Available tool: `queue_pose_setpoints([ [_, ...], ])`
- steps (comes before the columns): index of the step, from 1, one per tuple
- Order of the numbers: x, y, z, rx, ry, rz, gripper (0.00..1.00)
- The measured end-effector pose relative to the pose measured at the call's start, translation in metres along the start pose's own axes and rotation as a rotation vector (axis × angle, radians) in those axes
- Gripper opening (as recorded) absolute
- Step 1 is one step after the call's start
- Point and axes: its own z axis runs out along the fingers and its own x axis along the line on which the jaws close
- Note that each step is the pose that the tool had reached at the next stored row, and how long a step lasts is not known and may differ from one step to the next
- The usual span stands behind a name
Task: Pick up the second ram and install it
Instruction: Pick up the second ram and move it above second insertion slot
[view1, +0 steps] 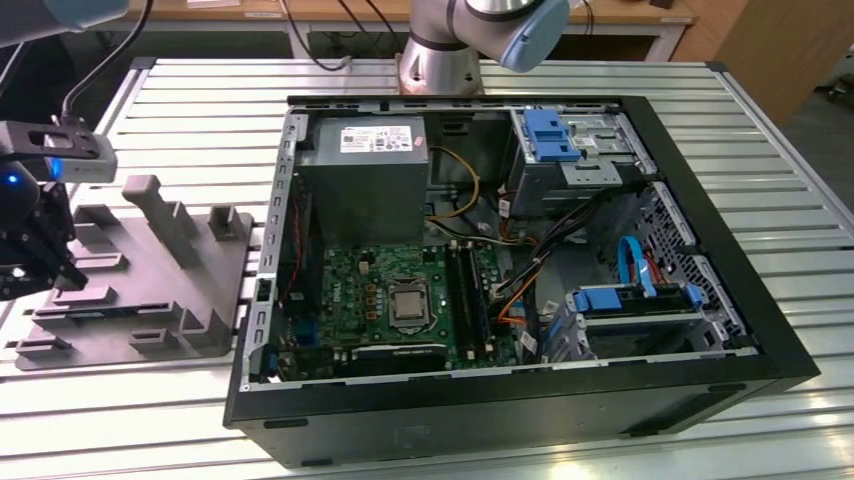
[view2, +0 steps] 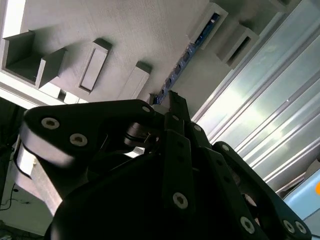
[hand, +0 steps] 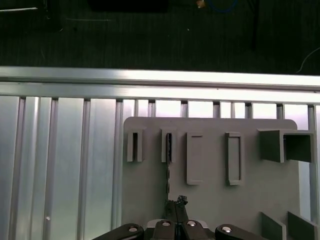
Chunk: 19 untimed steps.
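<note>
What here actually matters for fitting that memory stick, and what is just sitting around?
For the job: ram stick, standing in the grey holder; motherboard in the open computer case.
Just there: power supply, blue drive bracket, blue cable.

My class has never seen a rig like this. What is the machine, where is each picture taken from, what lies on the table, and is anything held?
It is one robot arm, its base standing beyond an open computer case on a ribbed metal table. The exterior view comes from a camera off the arm. Both wrist views come from cameras riding on the arm, looking past its black hand. At the exterior view's left lies a grey holder block. The hand hangs over it, at the end of a thin dark memory stick standing on edge in a slot. Whether the hand grips the stick cannot be told.
</note>
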Motion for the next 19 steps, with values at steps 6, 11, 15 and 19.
queue_pose_setpoints([
  [6, 0.0003, -0.0004, 0.0090, 0.0000, -0.0032, 0.000, 0.10],
  [11, 0.0004, -0.0001, 0.0114, 0.0005, -0.0095, -0.003, 0.10],
  [15, 0.0010, 0.0007, 0.0155, 0.0006, -0.0096, -0.009, 0.10],
  [19, 0.0026, 0.0016, 0.0189, 0.0054, -0.0109, -0.016, 0.10],
])
